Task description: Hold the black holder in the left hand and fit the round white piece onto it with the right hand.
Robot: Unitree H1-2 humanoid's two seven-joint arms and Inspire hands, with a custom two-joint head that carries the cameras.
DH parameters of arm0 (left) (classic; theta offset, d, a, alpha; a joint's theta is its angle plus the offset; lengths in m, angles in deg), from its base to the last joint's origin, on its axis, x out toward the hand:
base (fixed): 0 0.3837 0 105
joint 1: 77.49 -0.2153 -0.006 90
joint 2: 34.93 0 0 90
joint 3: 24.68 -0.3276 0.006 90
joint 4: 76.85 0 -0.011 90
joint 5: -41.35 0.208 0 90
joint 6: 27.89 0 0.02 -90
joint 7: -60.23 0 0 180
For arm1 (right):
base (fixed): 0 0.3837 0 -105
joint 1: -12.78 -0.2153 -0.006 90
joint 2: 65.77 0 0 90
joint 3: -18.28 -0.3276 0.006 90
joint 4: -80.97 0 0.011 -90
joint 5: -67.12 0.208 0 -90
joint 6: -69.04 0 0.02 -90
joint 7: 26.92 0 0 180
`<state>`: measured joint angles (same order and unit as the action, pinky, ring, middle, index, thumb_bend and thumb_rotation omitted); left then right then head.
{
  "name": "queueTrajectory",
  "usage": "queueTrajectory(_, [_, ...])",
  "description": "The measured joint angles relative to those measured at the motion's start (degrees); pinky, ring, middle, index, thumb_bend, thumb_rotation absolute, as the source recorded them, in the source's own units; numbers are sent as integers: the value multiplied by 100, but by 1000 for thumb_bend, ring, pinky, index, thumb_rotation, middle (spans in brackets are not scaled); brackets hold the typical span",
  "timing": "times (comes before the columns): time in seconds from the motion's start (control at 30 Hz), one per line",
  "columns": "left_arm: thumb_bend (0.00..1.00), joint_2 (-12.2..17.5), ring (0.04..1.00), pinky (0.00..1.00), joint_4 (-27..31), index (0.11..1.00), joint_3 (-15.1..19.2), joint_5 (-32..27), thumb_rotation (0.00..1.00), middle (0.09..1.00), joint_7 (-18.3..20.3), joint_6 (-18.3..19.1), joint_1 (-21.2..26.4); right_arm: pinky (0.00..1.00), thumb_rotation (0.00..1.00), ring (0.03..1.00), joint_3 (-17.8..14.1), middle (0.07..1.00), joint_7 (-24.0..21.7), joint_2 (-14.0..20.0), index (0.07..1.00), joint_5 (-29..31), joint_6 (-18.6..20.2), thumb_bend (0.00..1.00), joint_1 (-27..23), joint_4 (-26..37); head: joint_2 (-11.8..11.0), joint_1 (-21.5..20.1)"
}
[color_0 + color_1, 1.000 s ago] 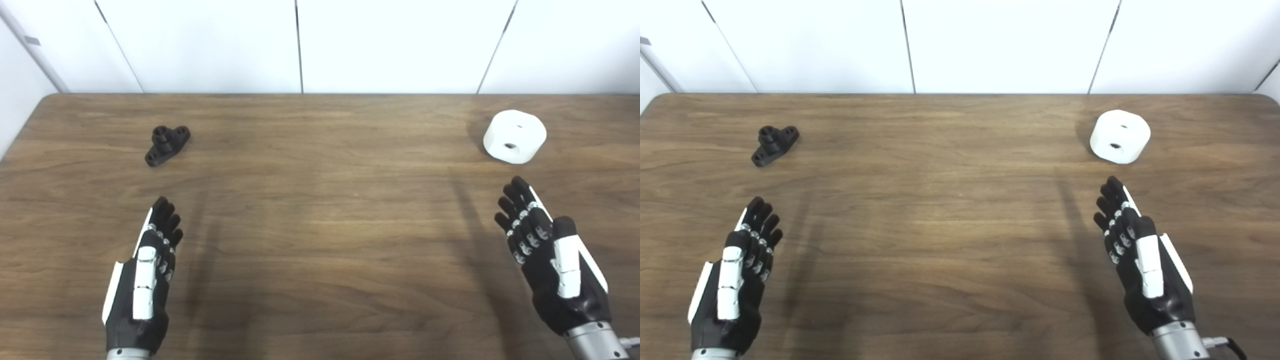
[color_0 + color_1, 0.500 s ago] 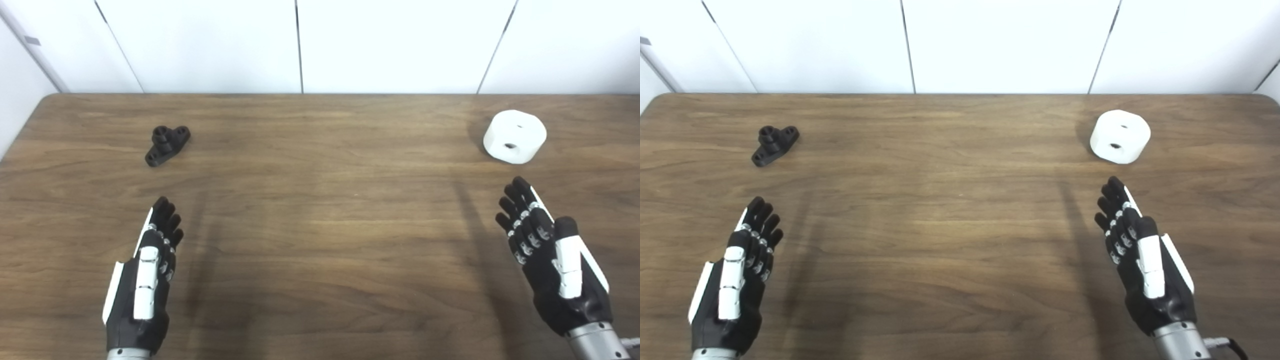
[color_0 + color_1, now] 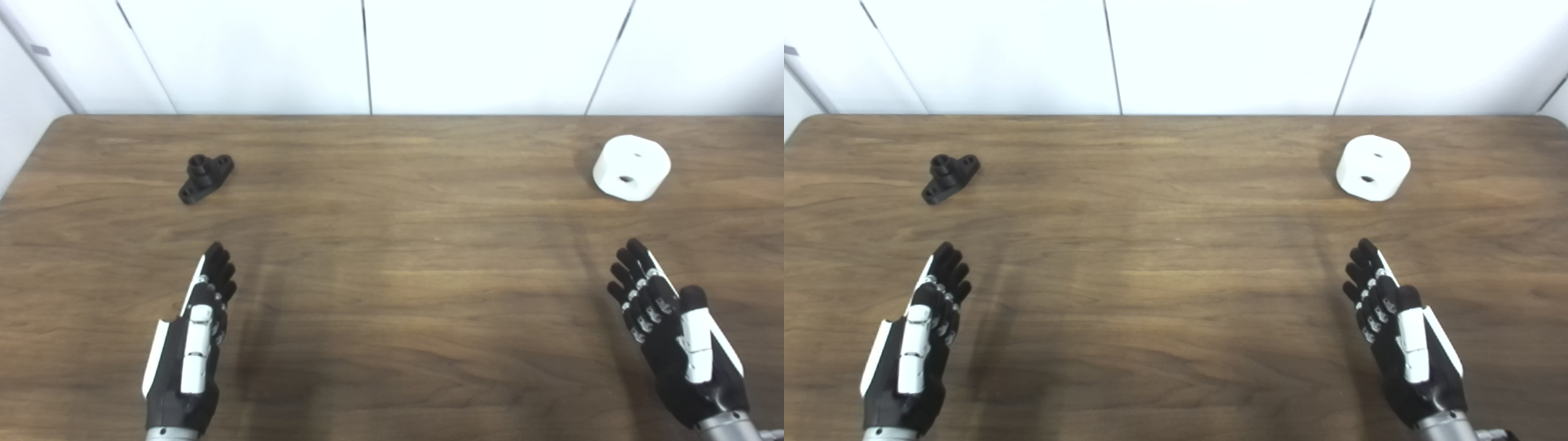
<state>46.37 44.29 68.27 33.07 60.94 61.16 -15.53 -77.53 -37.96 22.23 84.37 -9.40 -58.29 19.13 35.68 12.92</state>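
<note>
The black holder (image 3: 205, 177) lies on the wooden table (image 3: 392, 245) at the far left, a small flat bracket with a short round post. The round white piece (image 3: 631, 167) stands at the far right, a thick disc with a hole in its side and a small one on top. My left hand (image 3: 193, 343) is open and empty, fingers straight, near the front edge, well short of the holder. My right hand (image 3: 670, 331) is open and empty, fingers straight, near the front right, short of the white piece.
White wall panels (image 3: 367, 55) stand right behind the table's far edge. The table's left edge (image 3: 30, 159) runs close to the holder.
My left hand has shifted a little to the right. My right hand has drawn back toward the front edge. The holder and the white piece have not moved.
</note>
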Motion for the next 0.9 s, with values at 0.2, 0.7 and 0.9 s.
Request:
queueTrajectory(0.2, [417, -2, 1000, 1000, -111, 1000, -73, 129, 909, 1000, -36, -38, -5, 1000, 1000, 1000, -2, 1000, -22, 0, 1000, -101, -156, 738, -1, -104, -211, 158])
queueTrajectory(0.7, [433, -11, 1000, 989, -326, 1000, -255, 366, 877, 1000, -149, -249, -28, 1000, 1000, 1000, -80, 1000, -112, 41, 1000, -12, -415, 665, -21, -455, -676, 430])
queueTrajectory(0.9, [419, -8, 1000, 997, -499, 1000, -316, 365, 837, 1000, -199, -309, -26, 1000, 1000, 1000, -84, 1000, -109, 37, 1000, 16, -388, 622, -22, -455, -800, 457])
